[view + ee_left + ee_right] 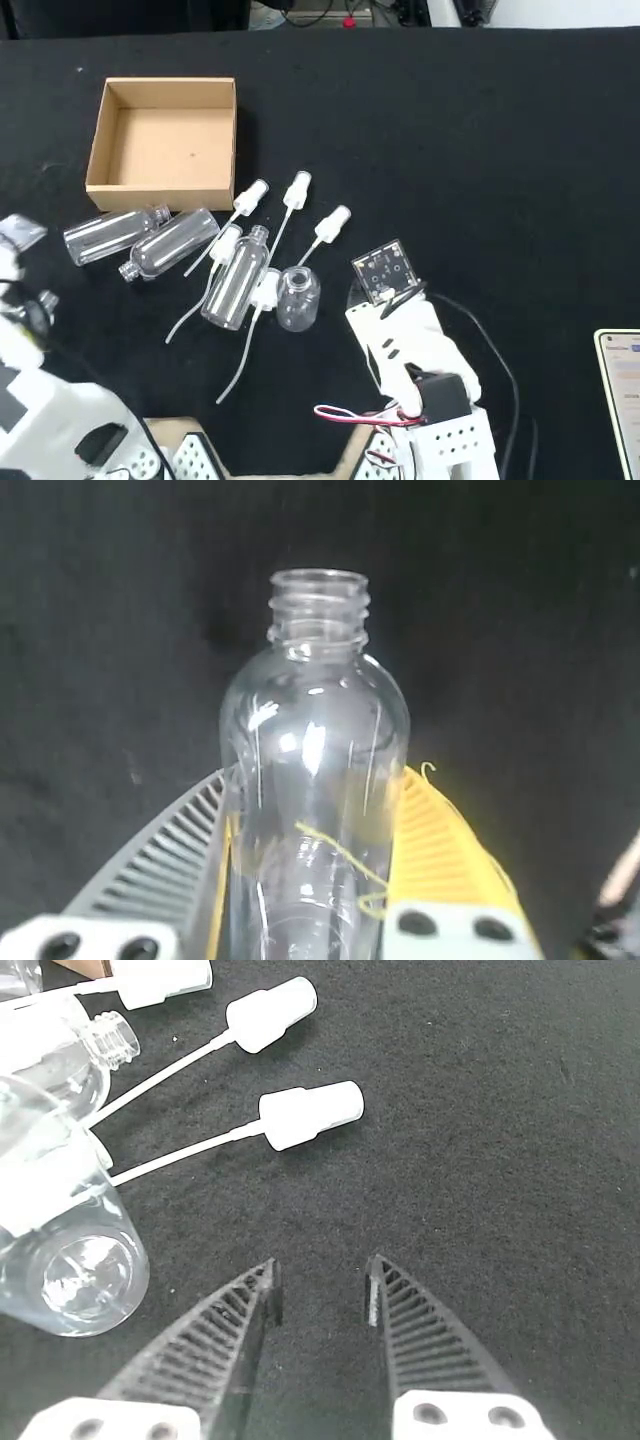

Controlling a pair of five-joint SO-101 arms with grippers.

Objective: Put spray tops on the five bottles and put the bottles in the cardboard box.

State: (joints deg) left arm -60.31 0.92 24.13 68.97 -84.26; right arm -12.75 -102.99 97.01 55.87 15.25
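Note:
My left gripper [315, 780] is shut on a clear, uncapped bottle [315, 770], gripped between a grey and a yellow finger with its threaded neck pointing away. In the high view this bottle [20, 234] sits at the table's left edge above the left arm [40, 400]. My right gripper [321, 1278] is open over bare cloth, short of a white spray top [310, 1115]. Several spray tops [297, 190] with long tubes and three lying bottles [237, 277] are scattered below the cardboard box [100, 150]. One bottle [297, 297] stands upright beside the right arm [400, 330].
The black cloth stretches wide and bare to the right of the parts. A white device [622, 390] lies at the right edge. The box is open at the top, with nothing inside. A bottle's round end [70, 1270] lies close beside my right gripper's finger.

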